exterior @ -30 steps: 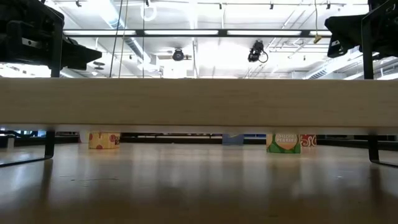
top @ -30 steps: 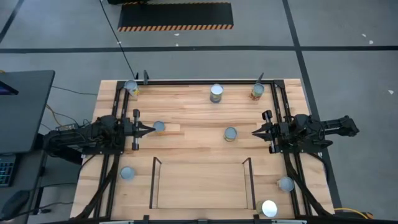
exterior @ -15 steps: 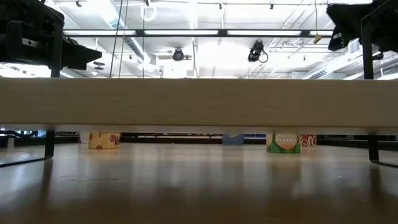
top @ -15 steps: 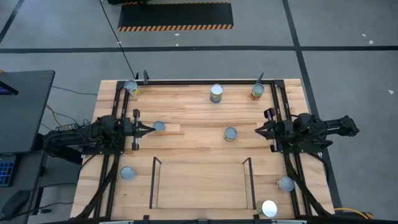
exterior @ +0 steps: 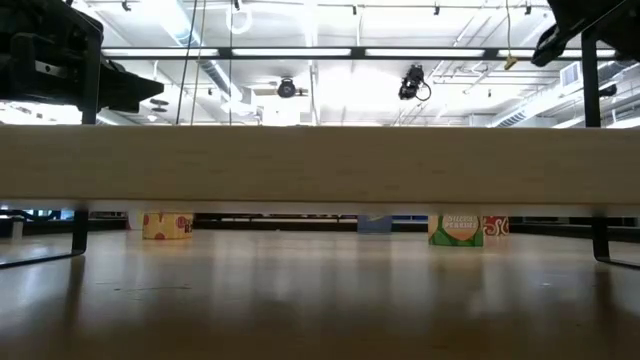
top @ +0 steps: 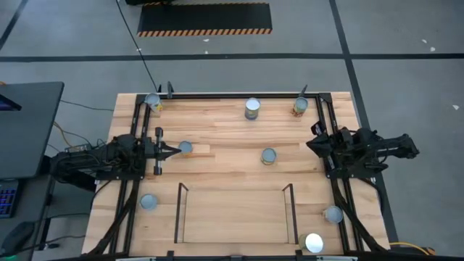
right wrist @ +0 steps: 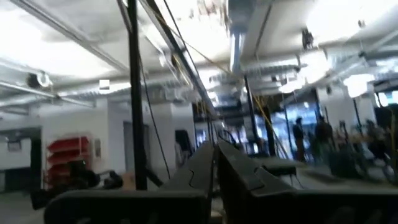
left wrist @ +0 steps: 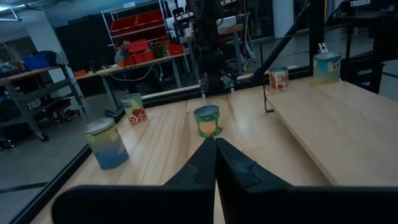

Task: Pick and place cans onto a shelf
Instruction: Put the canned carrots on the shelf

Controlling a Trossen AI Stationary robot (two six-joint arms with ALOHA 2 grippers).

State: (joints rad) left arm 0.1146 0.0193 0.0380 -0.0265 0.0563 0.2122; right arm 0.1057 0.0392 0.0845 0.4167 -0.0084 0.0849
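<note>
Left gripper (top: 176, 151): fingers pressed together, holding nothing, tip just beside a can (top: 185, 148) on the worktop (top: 232, 130). Cans scattered: far edge, centre, both near corners. Shelf (top: 232, 214): near middle, bare. Right gripper (top: 310, 143): fingers together, holding nothing, at the right rail.

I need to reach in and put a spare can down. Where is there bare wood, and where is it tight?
The shelf bay between its dark rails is bare. So is the strip between the centre can and the back-middle can. It is tight at the left gripper, whose tip is right by a can, and around the right gripper.
</note>
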